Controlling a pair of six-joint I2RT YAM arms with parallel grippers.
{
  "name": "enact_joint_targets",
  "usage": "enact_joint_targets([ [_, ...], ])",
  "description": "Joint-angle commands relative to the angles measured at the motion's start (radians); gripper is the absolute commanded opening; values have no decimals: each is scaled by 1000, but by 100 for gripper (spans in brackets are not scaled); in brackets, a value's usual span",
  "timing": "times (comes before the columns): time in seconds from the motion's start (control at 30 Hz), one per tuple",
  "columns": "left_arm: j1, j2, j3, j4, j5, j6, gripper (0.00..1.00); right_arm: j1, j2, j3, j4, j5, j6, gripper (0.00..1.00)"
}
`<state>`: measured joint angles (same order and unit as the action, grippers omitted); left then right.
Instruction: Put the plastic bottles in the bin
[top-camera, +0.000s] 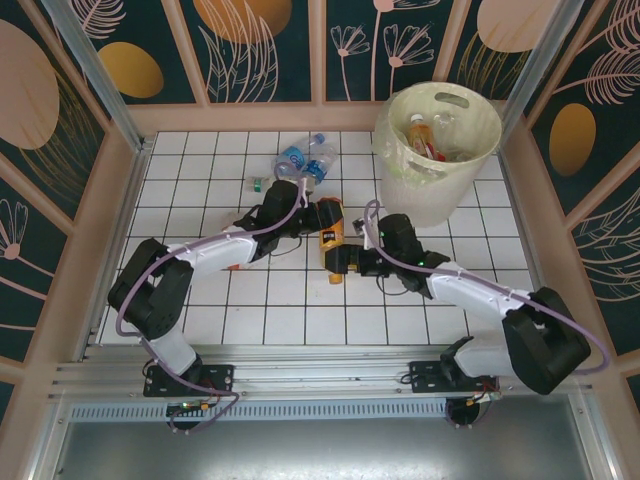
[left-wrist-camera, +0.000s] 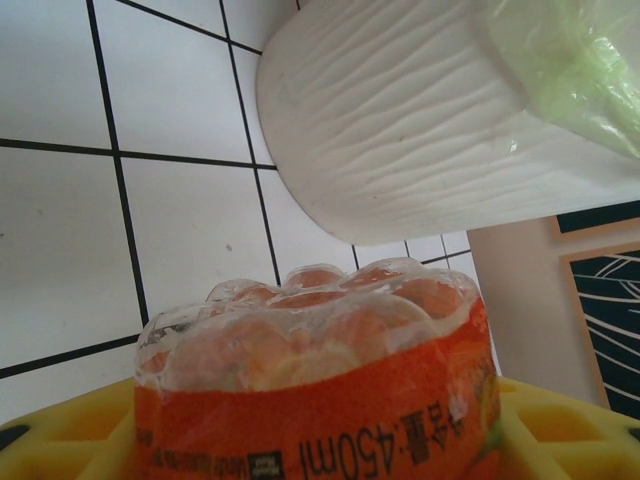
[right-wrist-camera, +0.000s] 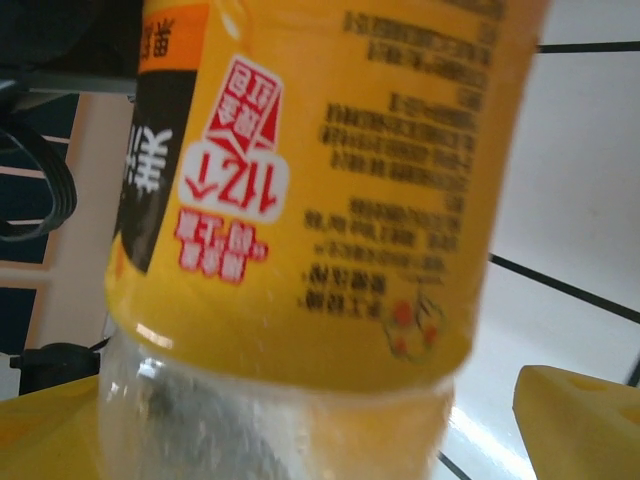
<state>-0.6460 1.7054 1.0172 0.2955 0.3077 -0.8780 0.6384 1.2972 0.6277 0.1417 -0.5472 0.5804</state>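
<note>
An orange-labelled plastic bottle (left-wrist-camera: 320, 400) sits base-forward between my left gripper's (left-wrist-camera: 315, 425) yellow fingers (left-wrist-camera: 60, 435), which are shut on it. From above, that left gripper (top-camera: 305, 215) holds the bottle (top-camera: 326, 212) over mid-table. A yellow-labelled bottle (right-wrist-camera: 320, 190) stands between my right gripper's (right-wrist-camera: 310, 430) open fingers (right-wrist-camera: 580, 420), with a gap on its right side. Seen from above, this is the same bottle (top-camera: 330, 243) that the left gripper holds. The cream bin (top-camera: 485, 150) stands at the back right, and its wall (left-wrist-camera: 400, 130) is close ahead in the left wrist view.
Several bottles (top-camera: 425, 135) lie inside the bin's clear liner. Two clear, blue-labelled bottles (top-camera: 303, 160) and a small green-capped piece (top-camera: 258, 184) lie at the back centre of the white tiled table (top-camera: 200, 300). Wooden rails edge the table on three sides.
</note>
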Motion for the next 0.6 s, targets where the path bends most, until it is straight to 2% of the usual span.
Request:
enact_joint_targets([
  [0.0, 5, -33, -18, 56, 21, -40, 60, 11, 24, 36, 102, 20, 35, 93],
  [0.13, 6, -39, -36, 74, 28, -56, 60, 13, 55, 52, 130, 26, 54, 86],
  [0.43, 5, -44, -39, 103, 24, -70, 61, 20, 83, 79, 119, 17, 65, 56],
  [0.57, 6, -43, -39, 118, 27, -82, 67, 21, 73, 78, 106, 16, 64, 54],
])
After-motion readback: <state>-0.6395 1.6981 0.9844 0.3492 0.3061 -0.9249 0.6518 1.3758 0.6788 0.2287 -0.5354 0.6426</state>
